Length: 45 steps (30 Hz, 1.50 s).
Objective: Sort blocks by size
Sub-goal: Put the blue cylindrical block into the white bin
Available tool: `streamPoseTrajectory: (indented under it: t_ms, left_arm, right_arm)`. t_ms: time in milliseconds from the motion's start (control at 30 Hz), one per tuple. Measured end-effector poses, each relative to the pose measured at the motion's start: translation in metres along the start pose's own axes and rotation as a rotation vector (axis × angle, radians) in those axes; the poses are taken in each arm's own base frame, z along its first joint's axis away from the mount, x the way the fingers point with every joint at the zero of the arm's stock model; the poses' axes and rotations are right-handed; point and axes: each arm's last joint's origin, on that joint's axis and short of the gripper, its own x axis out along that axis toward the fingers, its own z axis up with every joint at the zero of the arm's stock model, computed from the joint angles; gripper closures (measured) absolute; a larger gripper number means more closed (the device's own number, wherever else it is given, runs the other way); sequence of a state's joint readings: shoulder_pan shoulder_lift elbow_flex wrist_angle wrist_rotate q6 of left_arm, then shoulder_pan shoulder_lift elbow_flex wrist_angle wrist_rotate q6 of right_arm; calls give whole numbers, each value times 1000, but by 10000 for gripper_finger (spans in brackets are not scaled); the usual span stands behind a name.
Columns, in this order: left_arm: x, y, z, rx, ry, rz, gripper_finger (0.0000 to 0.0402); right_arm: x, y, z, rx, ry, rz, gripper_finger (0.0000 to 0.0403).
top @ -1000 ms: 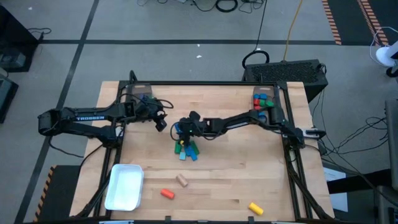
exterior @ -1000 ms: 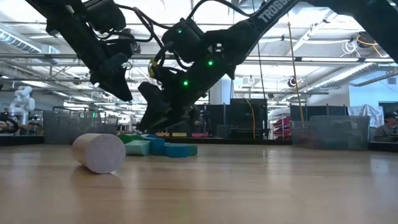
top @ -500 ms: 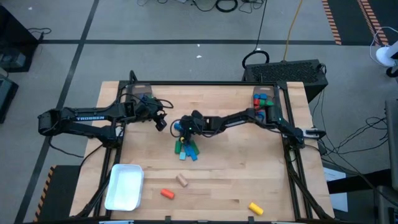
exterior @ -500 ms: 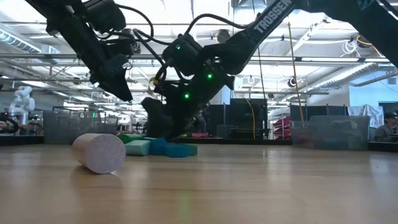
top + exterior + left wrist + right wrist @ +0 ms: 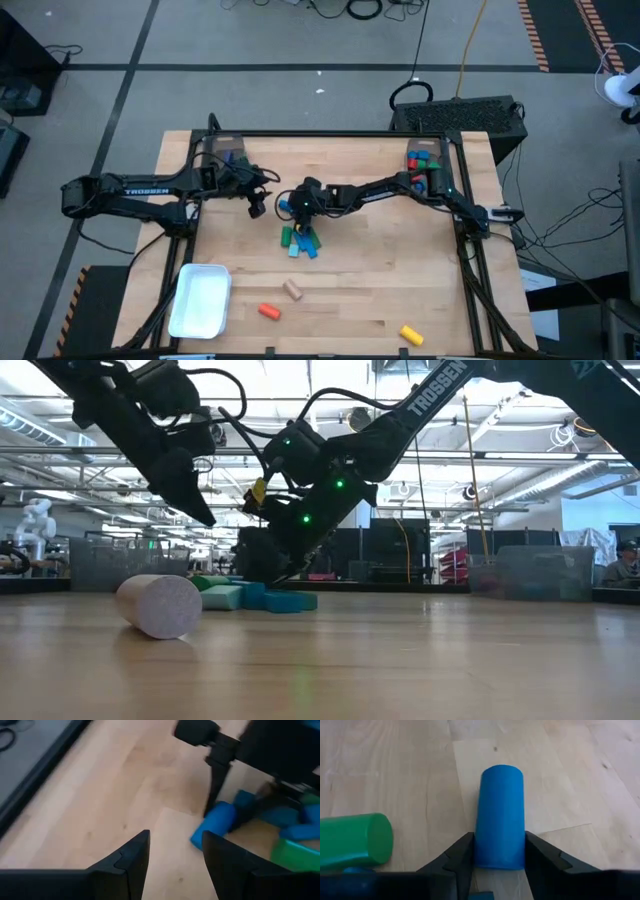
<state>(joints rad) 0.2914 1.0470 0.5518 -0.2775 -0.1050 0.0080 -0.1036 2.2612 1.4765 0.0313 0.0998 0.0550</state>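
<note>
Right gripper: the right gripper (image 5: 499, 851) is at the middle of the light wooden table (image 5: 400, 280), at the edge of the block pile. Its two dark fingers (image 5: 457, 857) press on both sides of a blue round block (image 5: 500, 817), so it is holding that block.
Blue round block: it lies long-ways between the right fingers, close over the wood. In the high view it shows as a small blue spot (image 5: 285, 206) at the tip of the right arm.
Green round block: a green round block (image 5: 352, 840) lies on its side just beside the blue one, not touching it.
Block pile: a little heap of green and blue blocks (image 5: 300, 240) sits in the middle of the table, just below the right gripper in the high view.
Left gripper: the left gripper (image 5: 175, 857) hangs above the wood near the pile. Its fingers stand apart with nothing between them.
Other blocks: a tan round block (image 5: 292, 290), an orange block (image 5: 267, 311) and a yellow block (image 5: 410, 334) lie well apart near the front edge.
Far corner: more coloured blocks (image 5: 422, 165) sit in a clear box by the right arm's base.
White tray: a white tray (image 5: 200, 300) rests at the front left corner.
</note>
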Motion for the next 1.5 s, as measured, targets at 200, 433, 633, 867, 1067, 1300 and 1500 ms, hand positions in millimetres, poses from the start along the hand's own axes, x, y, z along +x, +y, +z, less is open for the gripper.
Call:
streamPoseTrajectory:
  t_ms: [200, 433, 633, 867, 1067, 1300, 1500]
  left_arm:
    - [0, -3, -1, 19, 2, -86, 219]
    - [0, -7, -1, 34, 0, -170, 219]
    - [2, -15, -1, 59, 4, -225, 219]
    - [16, -20, -2, 67, 35, -235, 219]
    - [34, -24, -7, 80, 88, -273, 219]
    - [45, -25, -5, 145, 60, -276, 219]
    - [45, -25, -4, 170, 40, -271, 228]
  right_arm:
    - [-2, 0, 2, -41, -9, 2, 284]
    - [-20, 0, 20, -85, -67, 3, 273]
    - [-36, 2, 33, -106, -109, 69, 279]
    - [-39, 11, 34, -161, -113, 91, 278]
    - [-39, 15, 34, -192, -121, 92, 278]
    - [-39, 15, 34, -207, -121, 91, 278]
    - [-39, 14, 34, -210, -122, 88, 278]
